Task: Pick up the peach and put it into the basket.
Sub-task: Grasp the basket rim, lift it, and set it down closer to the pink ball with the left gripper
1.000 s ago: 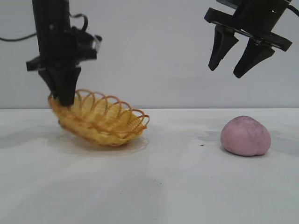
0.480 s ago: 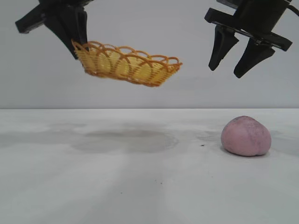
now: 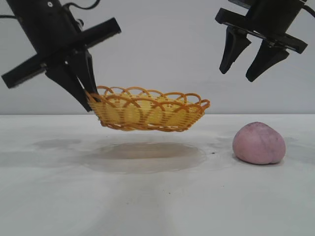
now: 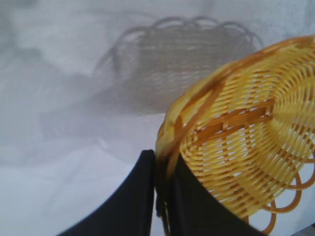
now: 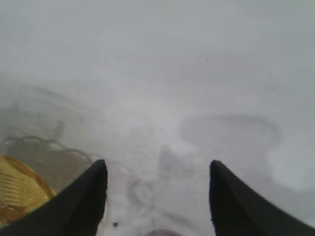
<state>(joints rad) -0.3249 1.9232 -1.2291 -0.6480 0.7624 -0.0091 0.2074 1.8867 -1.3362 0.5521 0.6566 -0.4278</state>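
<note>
The yellow wicker basket (image 3: 150, 109) with an orange looped rim hangs in the air above the table, roughly level. My left gripper (image 3: 91, 101) is shut on its left rim and carries it; the left wrist view shows the fingers pinching the basket's wall (image 4: 236, 142). The pink-mauve peach (image 3: 259, 143) lies on the table at the right, apart from the basket. My right gripper (image 3: 239, 73) is open and empty, high above and a little left of the peach. In the right wrist view only a sliver of the peach (image 5: 160, 232) shows between the fingers, with an edge of the basket (image 5: 19, 189).
The white table (image 3: 157, 196) carries the basket's shadow below the basket and a small dark speck (image 3: 213, 153) left of the peach. A plain grey wall stands behind.
My left gripper lifted the basket off the table, swung it up and to the right, and has now lowered it closer to the table, nearer the peach. The right gripper and peach have not moved.
</note>
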